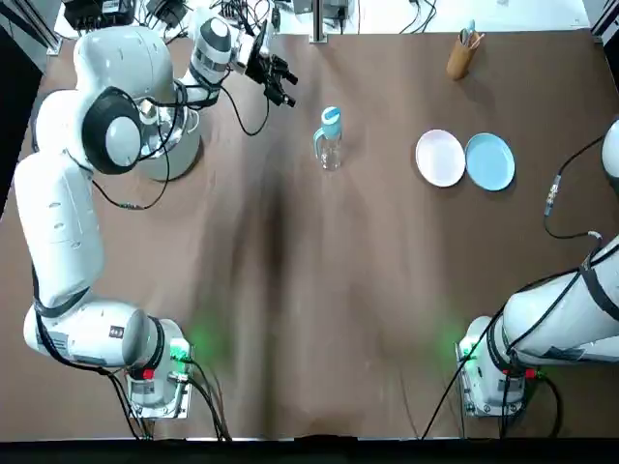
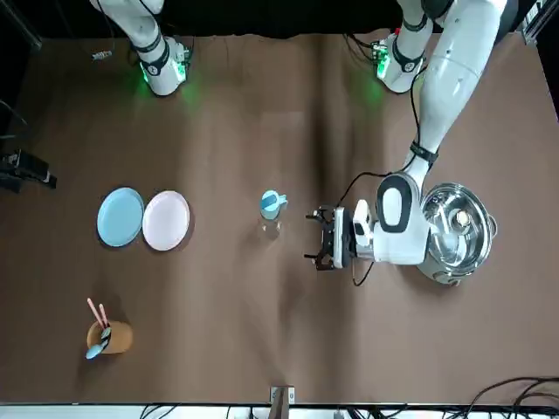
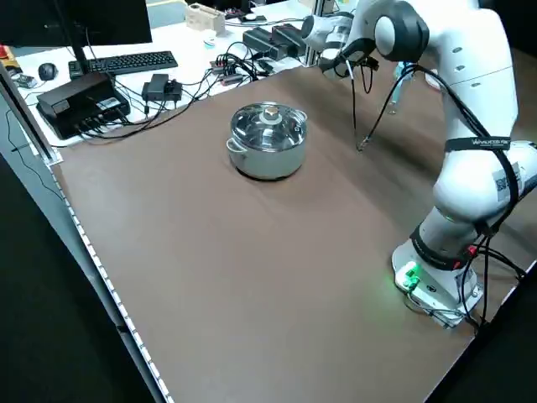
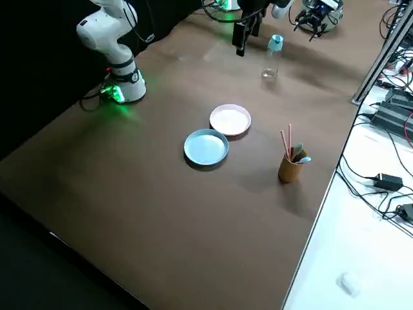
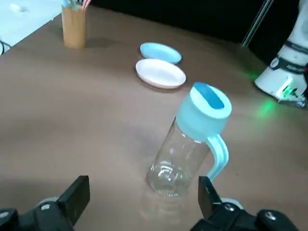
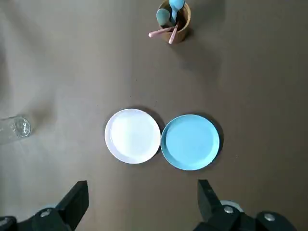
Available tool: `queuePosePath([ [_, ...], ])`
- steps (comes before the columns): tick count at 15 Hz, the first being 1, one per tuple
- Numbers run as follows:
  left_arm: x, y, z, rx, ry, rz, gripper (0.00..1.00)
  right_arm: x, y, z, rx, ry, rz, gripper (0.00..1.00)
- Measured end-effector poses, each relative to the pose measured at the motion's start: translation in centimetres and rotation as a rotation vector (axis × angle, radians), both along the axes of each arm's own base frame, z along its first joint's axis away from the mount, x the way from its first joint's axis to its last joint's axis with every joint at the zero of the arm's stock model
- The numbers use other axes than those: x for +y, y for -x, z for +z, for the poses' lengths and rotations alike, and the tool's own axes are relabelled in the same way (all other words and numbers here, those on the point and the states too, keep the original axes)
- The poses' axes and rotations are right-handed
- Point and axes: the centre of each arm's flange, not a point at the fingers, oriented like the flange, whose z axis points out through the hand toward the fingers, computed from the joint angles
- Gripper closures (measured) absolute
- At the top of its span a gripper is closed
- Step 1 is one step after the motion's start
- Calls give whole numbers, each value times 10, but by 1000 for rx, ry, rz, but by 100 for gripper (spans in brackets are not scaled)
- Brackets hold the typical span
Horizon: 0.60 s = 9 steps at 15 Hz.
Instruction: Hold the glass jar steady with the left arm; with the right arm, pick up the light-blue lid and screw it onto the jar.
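Brown table, two white arms. The left arm reaches across the far left part of the table, and the left gripper is held low and level, pointing at the glass jar. Its fingers are spread wide, near the jar but not touching it. The right arm is raised, and the right gripper hangs high over the two plates facing straight down, fingers apart, holding nothing.

A steel pot with its lid on sits at the far left, just beside the left arm's wrist. The white plate and blue plate lie side by side, edges touching, to the right of the jar. A brown cup with utensils stands near the far right corner.

The jar is upright near the middle of the table's far half. The light-blue lid with its loop handle sits on the jar's mouth; whether it is screwed tight can't be told.
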Motion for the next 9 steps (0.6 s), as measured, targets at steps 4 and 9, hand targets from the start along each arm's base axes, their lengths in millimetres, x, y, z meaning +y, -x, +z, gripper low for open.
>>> queuePosePath([
  [4,23,11,11,-66,-103,64,0,2,0,0,0,0,3,0],
  [9,47,15,36,20,-200,171,0,3,0,0,0,0,4,0],
])
